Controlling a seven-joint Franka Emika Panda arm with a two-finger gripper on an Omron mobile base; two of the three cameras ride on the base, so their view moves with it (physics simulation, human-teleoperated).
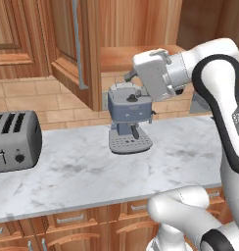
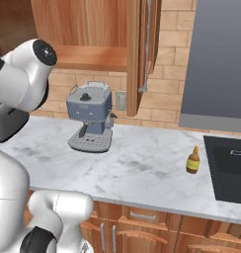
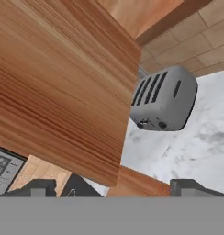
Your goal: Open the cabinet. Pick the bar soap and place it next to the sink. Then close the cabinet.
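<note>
Up near the open cabinet (image 1: 77, 54), the gripper (image 3: 113, 186) had its two fingertips set well apart, released, with an edge of the wooden door between them. Beyond lay the toaster (image 3: 164, 98) on the marble counter (image 1: 82, 171). Bar soap could not be made out; the sink (image 2: 231, 168) sat right of an amber bottle (image 2: 193, 160).

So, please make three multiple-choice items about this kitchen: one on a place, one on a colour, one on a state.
1. The small amber bottle stands
A. inside the black sink
B. on the white marble counter, left of the black sink
C. on the grey toaster

2. The coffee machine is
A. blue-grey
B. red
C. yellow

3. The reddish-brown wooden cabinet's doors are
A. shut
B. removed
C. open

Key: 1 B, it rests on marble beside the basin. 2 A, its body is blue-grey. 3 C, a bare shelf shows between the swung-out doors.
</note>
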